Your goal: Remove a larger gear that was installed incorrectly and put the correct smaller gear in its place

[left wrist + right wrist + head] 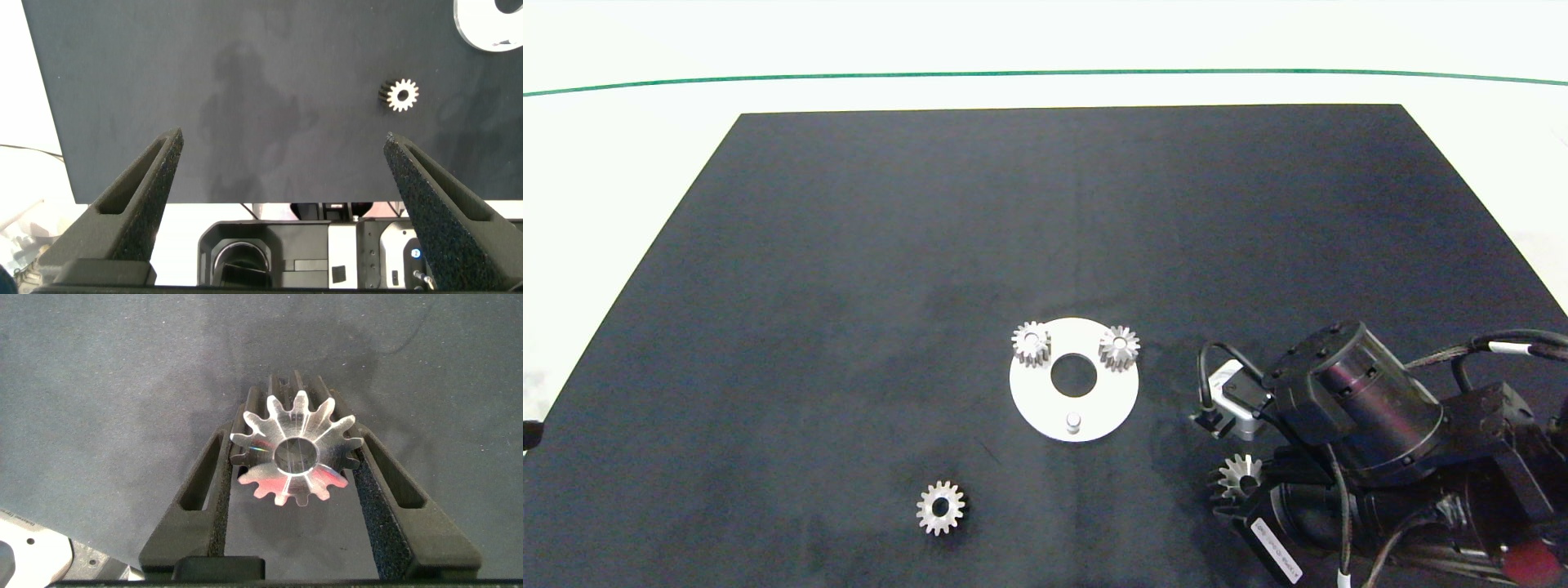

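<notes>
1. We see the right arm (1388,441) built of dark, blocky housings with a glossy cylindrical joint.
2. Small screws dot its black wrist plate.
3. Black cables loop around a silver camera block (1232,404).
4. A white printed label (1276,550) sits on the forearm.
5. Both grippers carry dark grey fingers (135,204) with slotted sides and grainy, foam-like pads (377,514).

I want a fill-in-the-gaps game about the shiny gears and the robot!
1. The white round plate has ____ gears sitting on it.
2. The peg on the plate's near side is ____.
3. The right gripper is shut on the ____ gear.
4. The smaller gear lies on the black mat, not on the ____.

Missing words: two; bare; larger; plate
</notes>
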